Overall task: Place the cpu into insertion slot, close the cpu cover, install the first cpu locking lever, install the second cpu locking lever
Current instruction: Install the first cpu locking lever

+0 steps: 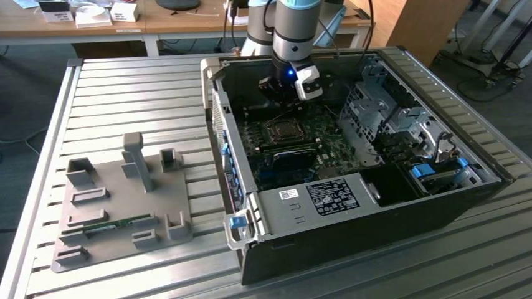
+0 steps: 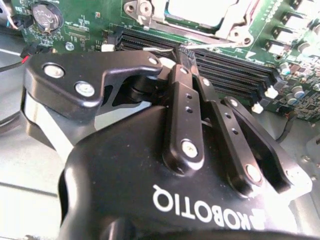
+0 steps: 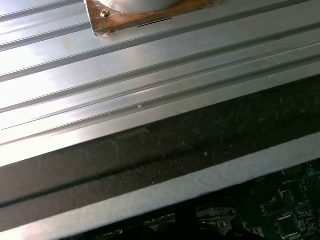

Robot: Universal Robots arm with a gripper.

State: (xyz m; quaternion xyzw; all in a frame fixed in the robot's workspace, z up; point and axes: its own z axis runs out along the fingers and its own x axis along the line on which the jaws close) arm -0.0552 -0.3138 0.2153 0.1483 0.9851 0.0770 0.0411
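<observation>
Open case top gives access to motherboard [image 1: 287,146]. Drive cage [image 1: 390,118] crowds the exterior view's right, case wall [image 1: 218,118] the left; memory slots [image 2: 225,70] border the socket.

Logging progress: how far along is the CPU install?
Done: the cpu is seated, and the cover looks closed over it. In hand: the shut gripper has its tips at a wire lever beside the cover. Left: no lever can be seen latched.

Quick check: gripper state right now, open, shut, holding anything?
Gripper: fingers closed together, nothing visibly held, tips by the memory slots near the cpu cover.
</observation>
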